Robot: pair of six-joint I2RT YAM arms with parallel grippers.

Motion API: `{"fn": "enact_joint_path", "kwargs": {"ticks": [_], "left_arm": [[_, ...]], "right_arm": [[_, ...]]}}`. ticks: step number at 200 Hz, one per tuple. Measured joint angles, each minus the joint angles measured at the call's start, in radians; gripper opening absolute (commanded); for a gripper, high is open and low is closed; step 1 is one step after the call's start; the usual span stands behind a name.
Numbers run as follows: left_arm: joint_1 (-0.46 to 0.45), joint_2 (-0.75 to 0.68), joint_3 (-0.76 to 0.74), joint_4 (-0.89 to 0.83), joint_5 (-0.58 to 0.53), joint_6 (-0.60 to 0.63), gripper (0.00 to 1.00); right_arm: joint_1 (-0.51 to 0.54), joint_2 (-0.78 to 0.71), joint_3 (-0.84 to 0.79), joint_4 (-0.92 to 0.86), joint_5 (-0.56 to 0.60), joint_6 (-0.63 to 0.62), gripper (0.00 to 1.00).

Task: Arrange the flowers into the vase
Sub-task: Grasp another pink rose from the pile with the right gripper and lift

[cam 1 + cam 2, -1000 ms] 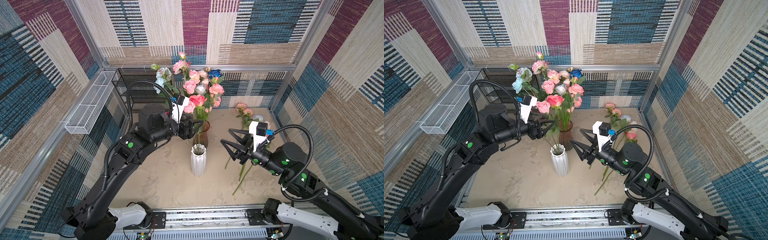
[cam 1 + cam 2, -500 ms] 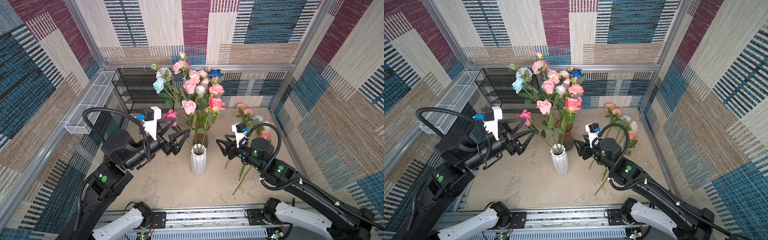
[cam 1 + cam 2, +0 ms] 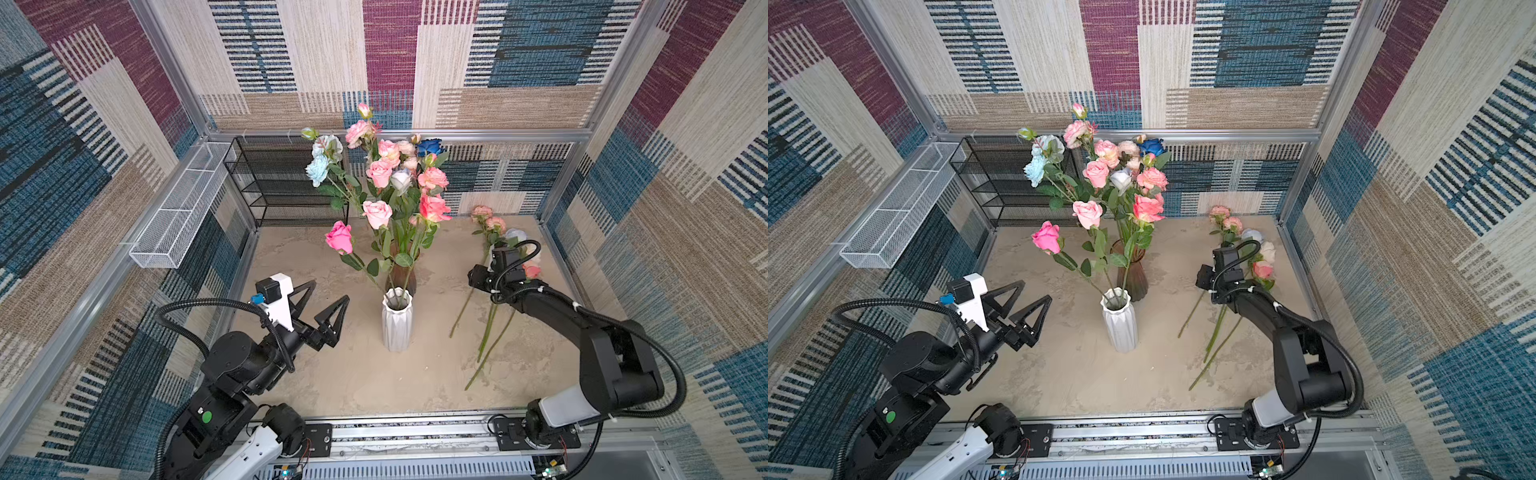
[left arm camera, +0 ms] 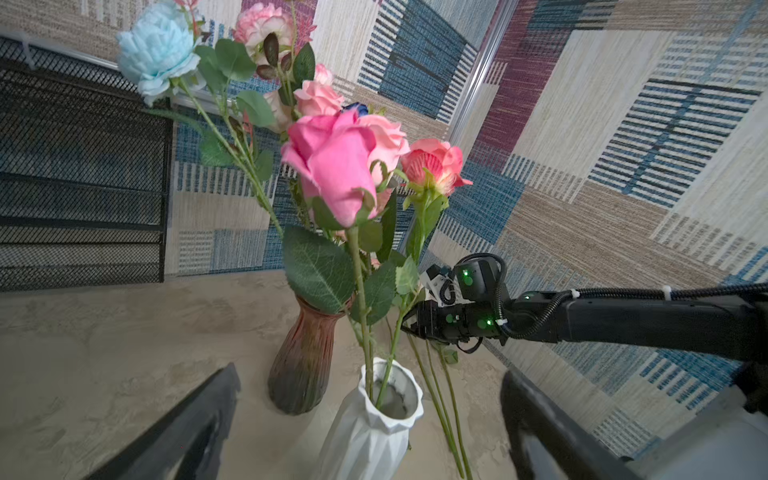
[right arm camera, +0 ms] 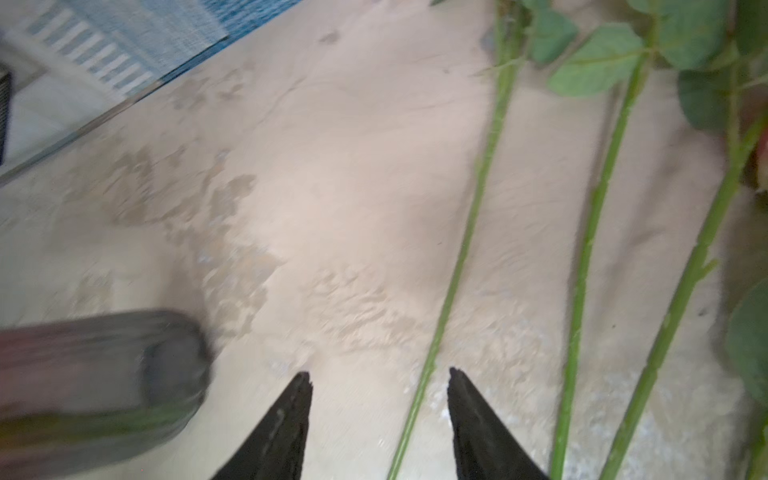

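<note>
Jaws of the right gripper (image 5: 378, 372): apart, clamped on nothing, low over the table (image 5: 332, 187). One thin green stem (image 5: 460, 253) runs between the tips, nearer one finger, with two more stems just beside it. Jaws of the left gripper (image 3: 330, 291): spread wide and empty, near the white vase (image 3: 397, 320) but apart from it. Flowers: two stems enter the white vase, and the bright pink rose (image 3: 339, 237) leans out towards the left arm. A mixed bunch (image 3: 390, 174) fills the brown glass vase (image 3: 1133, 274) just behind. The loose flowers (image 3: 496, 224) lie on the table at the right, heads towards the back wall. Step in hand, as judged: picking up the next loose flower. Handling: centre that single stem between the pads before closing and keep its neighbours out. Grip bare stem below the leaves, lift it tail-down, and feed it into the narrow white mouth without knocking the leaning rose.
</note>
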Motion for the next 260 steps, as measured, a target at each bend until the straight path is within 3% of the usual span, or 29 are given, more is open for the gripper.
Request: {"fn": "enact_joint_path", "kwargs": {"ticks": [73,137,158,206,260], "left_arm": [[0.000,-0.078,-0.092,-0.021,-0.054,-0.047,0.99],[0.000,-0.079,-0.097,-0.031,-0.076,-0.055,0.99],[0.000,-0.061,-0.081,-0.039,-0.075,-0.055,0.99],[0.000,0.001,-0.013,-0.057,-0.032,-0.052,0.99],[0.000,0.113,0.140,-0.077,0.068,-0.021,0.99]], "right_arm": [[-0.070,0.343,0.216,0.014,0.060,0.056,0.50],[-0.074,0.380,0.230,0.040,0.074,0.070,0.09],[-0.074,0.345,0.204,0.031,0.062,0.065,0.00],[-0.074,0.125,0.103,0.056,0.032,0.040,0.00],[-0.063,-0.254,-0.069,0.142,-0.068,0.037,0.00]]}}
